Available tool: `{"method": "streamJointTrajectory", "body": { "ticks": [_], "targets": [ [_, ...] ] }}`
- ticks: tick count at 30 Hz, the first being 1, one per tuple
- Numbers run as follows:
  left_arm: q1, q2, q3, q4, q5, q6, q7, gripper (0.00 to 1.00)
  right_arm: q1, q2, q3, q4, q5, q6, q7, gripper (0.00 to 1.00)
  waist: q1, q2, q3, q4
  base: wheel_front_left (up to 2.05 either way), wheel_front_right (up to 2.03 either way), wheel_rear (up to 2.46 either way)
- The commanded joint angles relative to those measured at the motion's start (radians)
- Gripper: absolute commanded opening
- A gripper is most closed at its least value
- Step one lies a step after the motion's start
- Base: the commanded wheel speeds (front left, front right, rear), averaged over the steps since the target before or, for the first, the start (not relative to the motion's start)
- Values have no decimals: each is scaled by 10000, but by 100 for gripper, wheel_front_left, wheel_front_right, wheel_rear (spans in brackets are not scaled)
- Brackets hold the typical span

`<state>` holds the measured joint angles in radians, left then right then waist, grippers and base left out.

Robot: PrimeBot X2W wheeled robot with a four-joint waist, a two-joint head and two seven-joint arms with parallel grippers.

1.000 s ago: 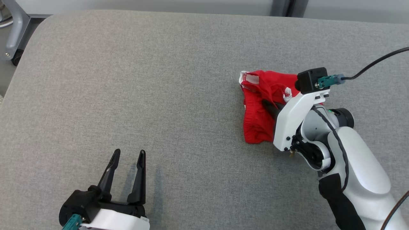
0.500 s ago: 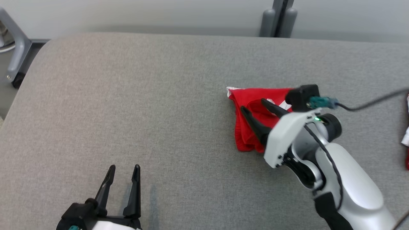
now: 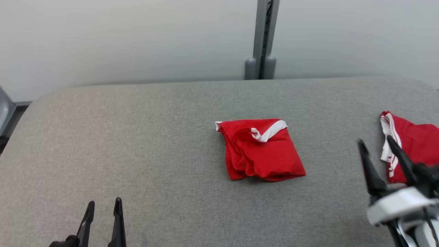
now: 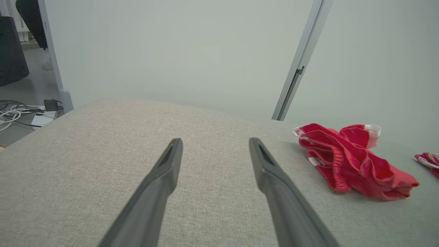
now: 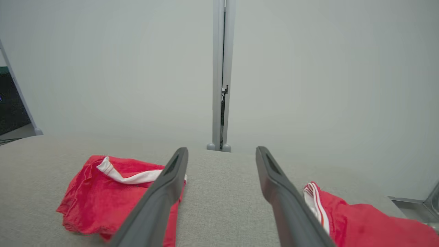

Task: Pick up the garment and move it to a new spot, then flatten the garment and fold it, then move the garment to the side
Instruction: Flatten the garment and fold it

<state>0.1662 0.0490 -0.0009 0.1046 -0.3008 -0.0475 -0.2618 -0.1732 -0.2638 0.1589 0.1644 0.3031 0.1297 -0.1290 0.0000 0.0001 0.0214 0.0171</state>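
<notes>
A red garment (image 3: 262, 149) with white trim lies folded in a rough square on the grey padded table (image 3: 144, 137), near its middle. It also shows in the left wrist view as the red garment (image 4: 353, 163) and in the right wrist view as the red garment (image 5: 103, 192). My right gripper (image 3: 375, 143) is open at the lower right, well clear of the garment, with nothing between its fingers. My left gripper (image 3: 104, 205) is open at the lower left, far from the cloth. Each wrist view shows its own fingers spread and empty: left gripper (image 4: 214, 140), right gripper (image 5: 221, 150).
A second red garment with white stripes (image 3: 408, 144) lies at the table's right edge, close behind my right gripper; it also shows as the striped garment (image 5: 360, 219). A pale wall with a grey post (image 3: 262, 37) stands behind the table. Cables (image 4: 13, 115) lie on the floor to the left.
My right gripper opened, let go of the garment and drew back to the lower right. The garment now lies free. The head camera tilted up, so the whole scene shifted down.
</notes>
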Motion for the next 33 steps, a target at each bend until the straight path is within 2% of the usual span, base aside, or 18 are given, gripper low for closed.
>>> {"method": "streamJointTrajectory", "body": {
  "ticks": [1, 4, 8, 11, 19, 20, 21, 22, 27, 33],
  "targets": [
    [148, 36, 140, 76, 142, -59, -36, 100, 492, -89, -387, 168, -273, 19, -537, 100, 0, -1, -260, -226, 0, 0, 0],
    [148, 36, 275, 181, 182, -215, -25, 100, 1183, 48, -1008, 535, -719, 19, -1137, 100, 0, -1, -310, -265, 0, 0, 0],
    [179, 39, 380, 272, 227, -378, -25, 100, 1892, 462, -1616, 853, -1164, 19, -1373, 100, 0, -1, -352, -290, 0, 0, 0],
    [217, 40, 465, 303, 276, -470, -25, 100, 2235, 843, -2003, 539, -1338, 19, -1372, 100, 0, -1, -330, -325, 0, 0, 0],
    [117, 39, 511, 203, 400, -566, -25, 100, 2186, 1166, -1920, 219, -1564, 19, -1368, 100, 0, -1, -212, -312, 0, 0, 0],
    [76, 40, 517, 174, 405, -583, -25, 100, 2022, 1172, -1790, 187, -1491, 19, -1370, 56, 0, -1, -162, -294, 0, 0, 0],
    [35, 40, 516, 148, 414, -596, -25, 100, 1874, 1183, -1583, 247, -1389, 19, -1369, 34, 0, -1, -105, -278, 0, 0, 0],
    [-22, 40, 501, 100, 437, -611, -25, 100, 1668, 1130, -1326, 297, -1387, 19, -1369, 0, 0, -1, 14, -258, 0, 0, 0],
    [-353, 42, 340, -16, 546, -673, -25, 100, 268, 1185, -560, 738, -1203, 19, -1370, 0, 0, -1, 620, -121, 0, 0, 0],
    [-1030, 42, 121, 4, 752, -784, -22, 100, -2307, 1580, 710, 2636, -1061, 19, -531, 0, 0, -1, 1624, 229, 0, 0, 0]
  ]
}}
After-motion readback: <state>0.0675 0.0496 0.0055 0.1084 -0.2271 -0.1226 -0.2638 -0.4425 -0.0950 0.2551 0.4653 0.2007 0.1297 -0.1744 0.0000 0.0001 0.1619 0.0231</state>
